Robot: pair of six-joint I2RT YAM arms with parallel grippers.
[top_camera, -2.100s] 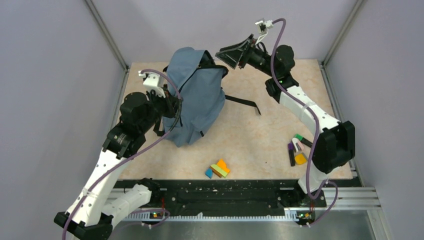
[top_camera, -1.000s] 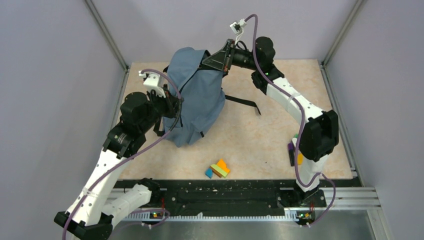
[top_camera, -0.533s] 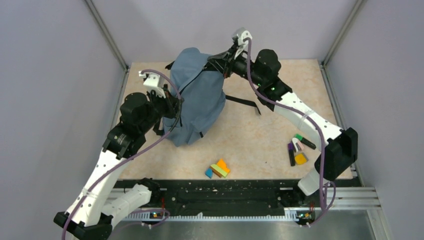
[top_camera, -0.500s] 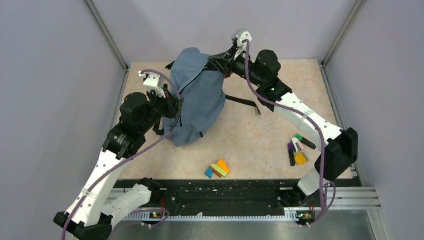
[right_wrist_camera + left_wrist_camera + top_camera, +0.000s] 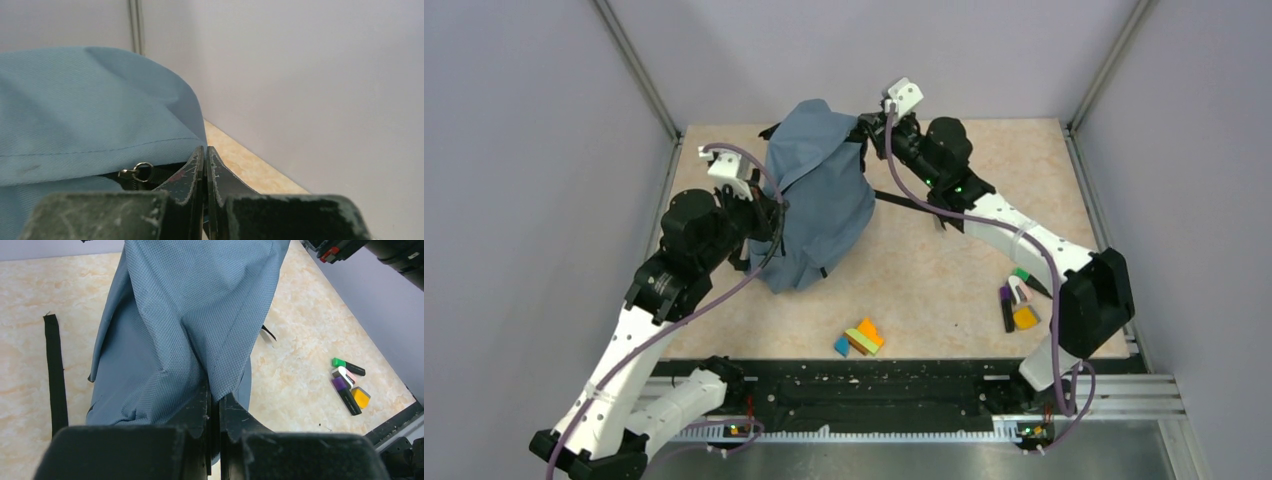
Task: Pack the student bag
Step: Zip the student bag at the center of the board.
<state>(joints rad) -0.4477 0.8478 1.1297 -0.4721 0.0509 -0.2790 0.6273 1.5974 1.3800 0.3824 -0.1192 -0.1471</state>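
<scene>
The slate-blue student bag point(image 5: 819, 190) stands bunched up at the back left of the table, held up by its fabric. My left gripper point(image 5: 771, 216) is shut on a fold of the bag's cloth point(image 5: 200, 315), which comes out between the two fingertips point(image 5: 215, 392). My right gripper point(image 5: 865, 128) is at the top back edge of the bag, shut on the edge of its cloth point(image 5: 205, 150). Its tips sit beside the dark zipper slit and a metal zipper pull point(image 5: 134, 174). The bag's inside is hidden.
Small orange, green and blue flat pieces point(image 5: 860, 338) lie near the front middle. Green, purple, white and yellow markers point(image 5: 1018, 300) lie at the right, also seen from the left wrist point(image 5: 348, 382). A black strap point(image 5: 911, 205) trails right of the bag; another strap point(image 5: 55, 375) lies flat.
The right arm has swung left and down from above the table's back to the bag's top edge, its gripper closing. The bag's top shifted slightly; the left gripper kept its hold.
</scene>
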